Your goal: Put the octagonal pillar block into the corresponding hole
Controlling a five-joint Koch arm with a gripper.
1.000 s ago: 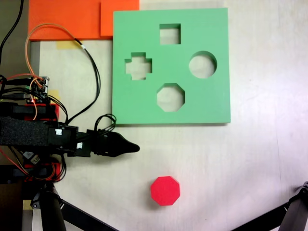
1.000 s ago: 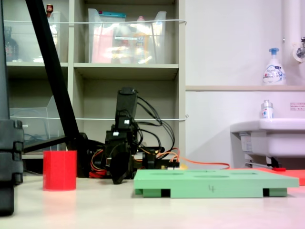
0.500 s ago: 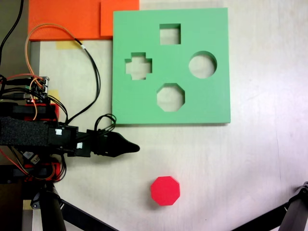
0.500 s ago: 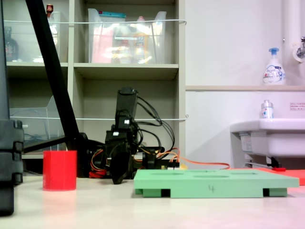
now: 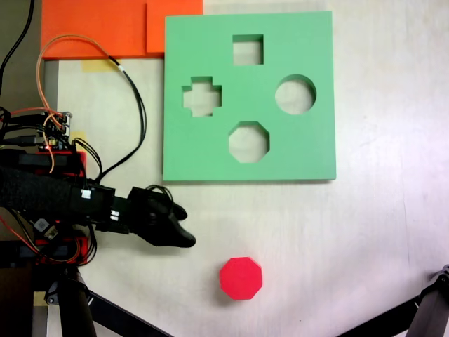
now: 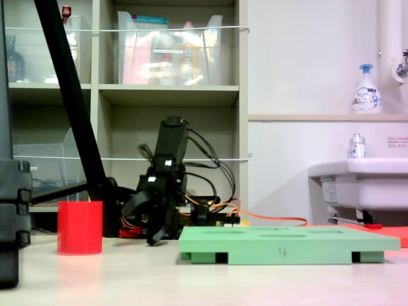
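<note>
- Orange foam sheets (image 5: 105, 28) lie at the first exterior view's top left, touching the green foam board (image 5: 309, 151); loose wires (image 5: 130, 91) loop beside it
- The board is flat and square, with square, cross, round and eight-sided cutouts; the corresponding hole (image 5: 248, 142) is empty
- The octagonal pillar block (image 5: 240, 278), matte red foam, stands on the pale table (image 5: 379, 232) below the board, well apart from it
- The gripper (image 5: 179, 232) points toward the block with bare table between them; whether its jaws are parted I cannot tell

I see the block (image 5: 240, 278) lying on the tabletop (image 5: 379, 232) below the board (image 5: 249, 96) in the first exterior view, well apart.
</note>
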